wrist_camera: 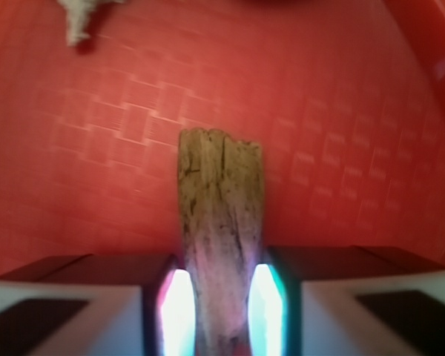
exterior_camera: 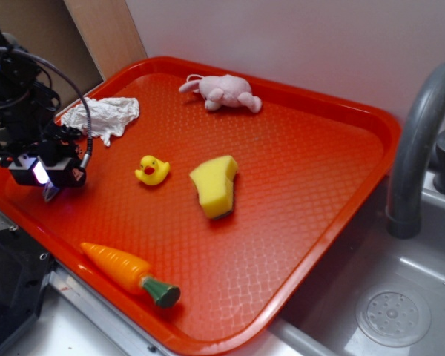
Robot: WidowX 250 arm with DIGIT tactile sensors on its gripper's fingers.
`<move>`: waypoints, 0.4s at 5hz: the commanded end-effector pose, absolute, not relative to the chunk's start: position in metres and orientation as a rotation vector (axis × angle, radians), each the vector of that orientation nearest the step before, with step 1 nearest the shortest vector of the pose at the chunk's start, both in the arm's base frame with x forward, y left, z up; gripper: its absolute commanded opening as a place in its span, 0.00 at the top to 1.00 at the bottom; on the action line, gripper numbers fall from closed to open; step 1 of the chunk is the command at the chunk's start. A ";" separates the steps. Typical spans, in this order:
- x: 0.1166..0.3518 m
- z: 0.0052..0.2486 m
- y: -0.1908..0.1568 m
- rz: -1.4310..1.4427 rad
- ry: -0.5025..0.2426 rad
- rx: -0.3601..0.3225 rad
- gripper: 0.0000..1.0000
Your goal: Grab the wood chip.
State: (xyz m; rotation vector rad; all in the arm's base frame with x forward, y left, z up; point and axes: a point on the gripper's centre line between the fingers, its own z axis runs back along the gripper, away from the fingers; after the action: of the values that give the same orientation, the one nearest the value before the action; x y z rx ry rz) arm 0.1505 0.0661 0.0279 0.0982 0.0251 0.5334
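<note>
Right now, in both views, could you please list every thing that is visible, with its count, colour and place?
tray: one, red-orange, beside the sink, under all the small things.
wood chip: one, brown-grey, between the gripper fingers, above the tray's left part.
tissue: one, white, crumpled, far left of the tray.
plush toy: one, pink, far edge of the tray.
rubber duck: one, yellow, middle left.
sponge: one, yellow, tray's middle.
toy carrot: one, orange with green top, near edge.
sink: one, grey, right of the tray.
faucet: one, grey, over the sink.
gripper: one, black, closed on the wood chip.
</note>
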 end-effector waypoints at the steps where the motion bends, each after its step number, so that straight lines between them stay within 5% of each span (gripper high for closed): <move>1: 0.197 0.083 0.025 0.072 -0.073 0.125 1.00; 2: 0.208 0.115 0.005 -0.066 -0.120 0.113 1.00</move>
State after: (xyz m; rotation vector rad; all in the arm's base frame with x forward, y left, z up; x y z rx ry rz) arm 0.2169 0.0045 0.1020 0.1101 -0.0636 -0.0555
